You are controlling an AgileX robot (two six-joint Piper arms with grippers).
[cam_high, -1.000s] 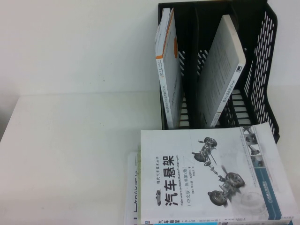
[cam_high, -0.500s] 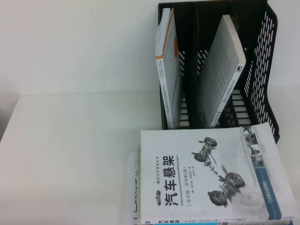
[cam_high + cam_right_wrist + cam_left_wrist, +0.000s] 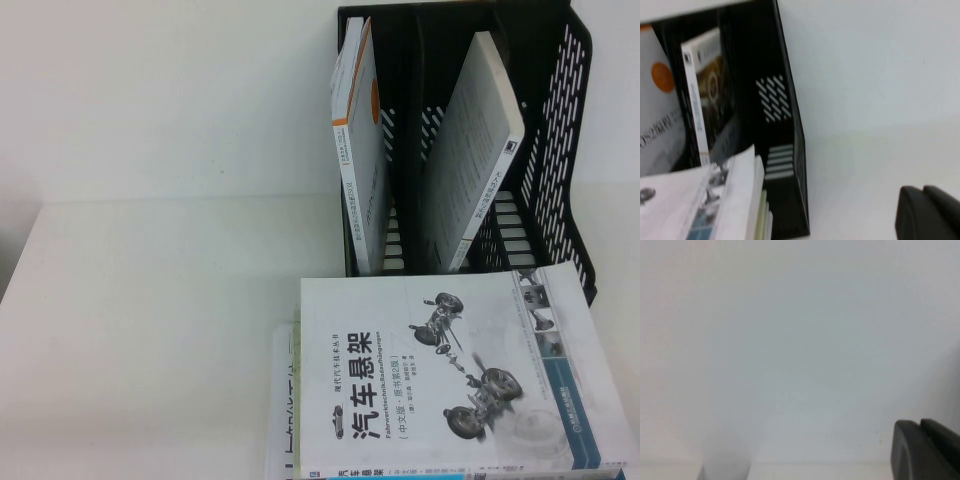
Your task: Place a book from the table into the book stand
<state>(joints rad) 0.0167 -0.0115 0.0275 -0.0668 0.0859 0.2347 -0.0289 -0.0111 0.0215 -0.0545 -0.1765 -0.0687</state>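
The book (image 3: 455, 370) lies flat atop a pile on the table (image 3: 150, 320), just before the book stand (image 3: 560, 150). The left tool (image 3: 927, 450) and right tool (image 3: 927, 212) each show one dark corner; both are together, holding nothing.

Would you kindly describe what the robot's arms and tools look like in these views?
Little shows. The left tool and the right tool each appear in their own wrist view only as dark, matte, rounded blocks at the frame's corner. No cables, markings or arm links are visible; neither appears in the high view.
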